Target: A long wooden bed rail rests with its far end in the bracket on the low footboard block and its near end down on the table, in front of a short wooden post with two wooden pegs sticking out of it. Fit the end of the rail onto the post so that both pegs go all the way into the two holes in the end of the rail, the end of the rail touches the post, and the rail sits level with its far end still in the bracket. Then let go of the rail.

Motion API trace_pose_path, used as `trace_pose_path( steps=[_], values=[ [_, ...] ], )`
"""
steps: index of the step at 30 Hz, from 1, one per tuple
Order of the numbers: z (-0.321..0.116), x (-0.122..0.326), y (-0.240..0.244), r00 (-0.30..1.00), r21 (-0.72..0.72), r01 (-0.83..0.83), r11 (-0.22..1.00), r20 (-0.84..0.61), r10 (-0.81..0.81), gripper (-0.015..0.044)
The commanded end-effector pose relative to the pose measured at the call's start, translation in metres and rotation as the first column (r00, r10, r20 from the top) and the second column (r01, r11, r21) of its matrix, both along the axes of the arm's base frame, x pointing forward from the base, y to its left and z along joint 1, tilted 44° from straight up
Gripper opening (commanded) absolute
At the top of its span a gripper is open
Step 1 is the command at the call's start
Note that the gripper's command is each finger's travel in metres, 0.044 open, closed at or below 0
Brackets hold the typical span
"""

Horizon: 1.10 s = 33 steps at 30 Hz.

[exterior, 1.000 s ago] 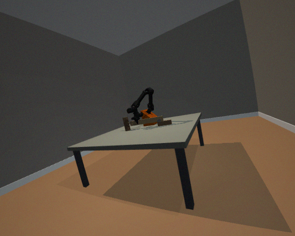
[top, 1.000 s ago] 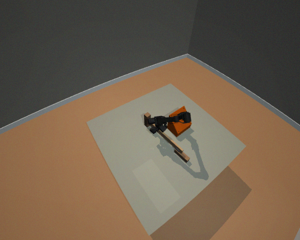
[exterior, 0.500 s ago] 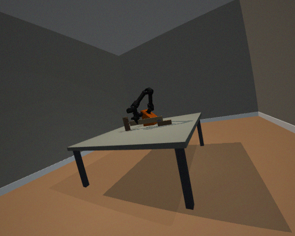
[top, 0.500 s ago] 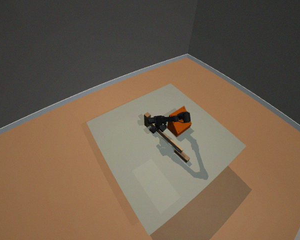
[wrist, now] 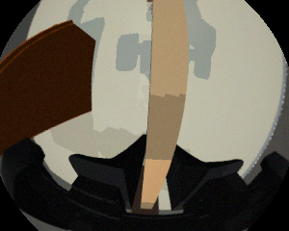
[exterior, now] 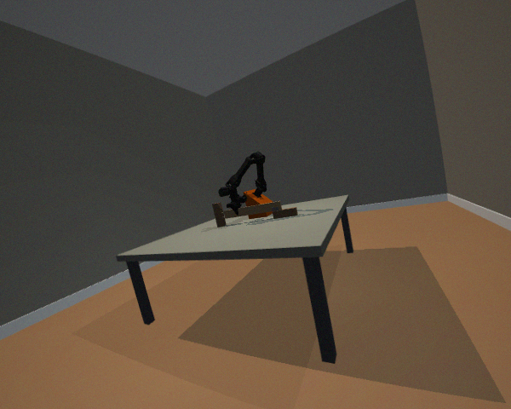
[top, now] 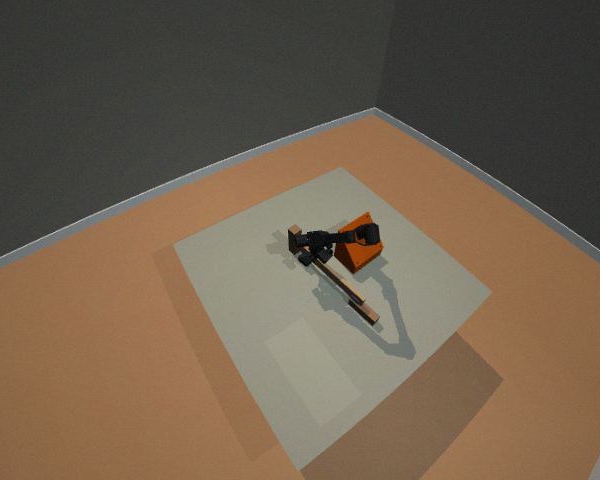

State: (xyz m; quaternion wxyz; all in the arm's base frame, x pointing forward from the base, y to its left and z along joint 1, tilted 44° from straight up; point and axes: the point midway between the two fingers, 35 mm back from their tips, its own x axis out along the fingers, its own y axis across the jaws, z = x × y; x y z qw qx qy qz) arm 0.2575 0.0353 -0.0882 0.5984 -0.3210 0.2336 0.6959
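The long wooden rail (top: 340, 279) (exterior: 261, 208) (wrist: 169, 72) runs from the post to the low footboard block (top: 363, 311) (exterior: 285, 213). Its far end is at the block; the bracket is too small to make out. My gripper (top: 315, 256) (exterior: 235, 211) (wrist: 153, 138) is shut on the rail near its near end, which is raised off the table. The short wooden post (top: 293, 240) (exterior: 219, 215) stands upright right beside that end. The pegs and holes are hidden, and I cannot tell whether the rail touches the post or is exactly level.
The orange robot base (top: 359, 253) (exterior: 258, 200) stands beside the rail, and its brown-orange side (wrist: 48, 82) shows at the left of the wrist view. The arm reaches over from it to the post end. The grey-green table (top: 228, 268) (exterior: 247, 239) carries everything.
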Motion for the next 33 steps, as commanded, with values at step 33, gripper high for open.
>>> trace_pose_path(
  steps=[33],
  values=[
    [-0.0068,0.0041,-0.0106,1.000,-0.003,0.004,1.000,0.007,-0.004,0.0000]
  ],
)
